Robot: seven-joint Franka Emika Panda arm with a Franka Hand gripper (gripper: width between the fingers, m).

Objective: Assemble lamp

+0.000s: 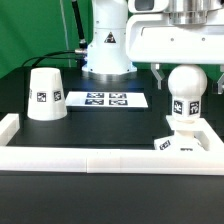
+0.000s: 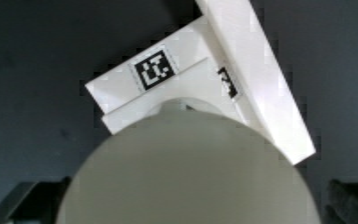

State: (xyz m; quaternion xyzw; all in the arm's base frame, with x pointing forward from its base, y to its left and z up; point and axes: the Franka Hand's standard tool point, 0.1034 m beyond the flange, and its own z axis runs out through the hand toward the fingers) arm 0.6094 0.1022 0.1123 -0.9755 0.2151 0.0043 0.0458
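The round-headed bulb (image 1: pixel 186 88) stands upright on the flat square base (image 1: pixel 190 143) at the exterior view's right. My gripper (image 1: pixel 186 75) is right above it, open, with one dark finger on each side of the bulb's head; I see no contact. In the wrist view the bulb's head (image 2: pixel 185 160) fills the lower middle, the tagged base (image 2: pixel 194 70) lies beyond it, and the dark fingers (image 2: pixel 23 200) show only at the two lower corners. The cone-shaped shade (image 1: pixel 45 94) stands alone on the table at the exterior view's left.
The marker board (image 1: pixel 105 99) lies flat between the shade and the bulb. The robot pedestal (image 1: pixel 106 45) stands behind it. A white rail (image 1: pixel 90 158) runs along the table's front, with short arms at both ends.
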